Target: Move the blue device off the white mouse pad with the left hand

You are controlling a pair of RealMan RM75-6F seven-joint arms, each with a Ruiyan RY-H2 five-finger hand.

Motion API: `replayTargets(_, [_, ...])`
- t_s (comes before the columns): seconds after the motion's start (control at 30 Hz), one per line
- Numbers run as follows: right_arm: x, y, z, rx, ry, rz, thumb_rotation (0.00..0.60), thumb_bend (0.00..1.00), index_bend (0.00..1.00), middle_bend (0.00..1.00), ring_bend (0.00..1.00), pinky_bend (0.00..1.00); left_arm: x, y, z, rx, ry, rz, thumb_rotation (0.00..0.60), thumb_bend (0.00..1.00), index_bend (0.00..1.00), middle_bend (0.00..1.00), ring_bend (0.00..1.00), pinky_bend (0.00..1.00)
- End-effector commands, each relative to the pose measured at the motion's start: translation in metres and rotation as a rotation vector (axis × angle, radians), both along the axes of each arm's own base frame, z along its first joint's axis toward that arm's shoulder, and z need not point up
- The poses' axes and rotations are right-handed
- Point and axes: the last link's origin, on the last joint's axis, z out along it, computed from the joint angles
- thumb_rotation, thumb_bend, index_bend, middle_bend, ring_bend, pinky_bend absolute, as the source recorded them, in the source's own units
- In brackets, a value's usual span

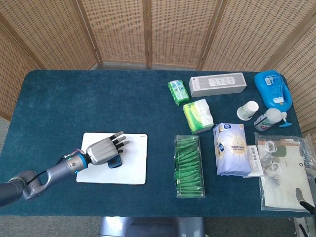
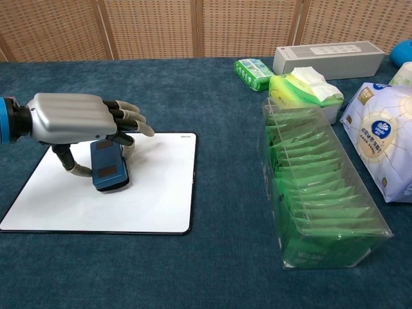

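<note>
Left hand on device, still over the pad.
Table carries the white mouse pad at near left; left hand arches over the blue device, thumb and fingers clasping it so it can be carried off; device sits over the pad's middle. Right hand partly out of frame.
</note>
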Motion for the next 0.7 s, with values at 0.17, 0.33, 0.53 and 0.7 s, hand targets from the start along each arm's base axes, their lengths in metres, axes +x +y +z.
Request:
replayTargets(0.17, [-0.001,0.0,0.0,-0.002,0.0,-0.004,0.6,0.31,0.26,0.23,0.13,0.25,-0.001,0.009,-0.001,0.023,0.018,0.015,0.6,0.34,0.68,0.12,0.0,0.0])
replayTargets(0.33, [-0.002,0.001,0.001,-0.006,0.001,-0.009,0.6,0.31,0.26,0.23,0.13,0.25,0.0,0.008,-0.007,0.011,0.029,0.005,0.6,0.34,0.68,0.12,0.0,0.0])
replayTargets(0.53, [-0.002,0.001,0.002,-0.009,0.002,-0.011,0.6,0.31,0.26,0.23,0.13,0.25,0.004,0.005,-0.01,-0.005,0.016,-0.003,0.6,0.34,0.68,0.12,0.0,0.0])
replayTargets(0.7, [-0.002,0.002,0.002,-0.011,0.003,-0.013,0.6,0.31,0.26,0.23,0.13,0.25,0.011,-0.005,-0.015,-0.046,-0.004,-0.027,0.6,0.34,0.68,0.12,0.0,0.0])
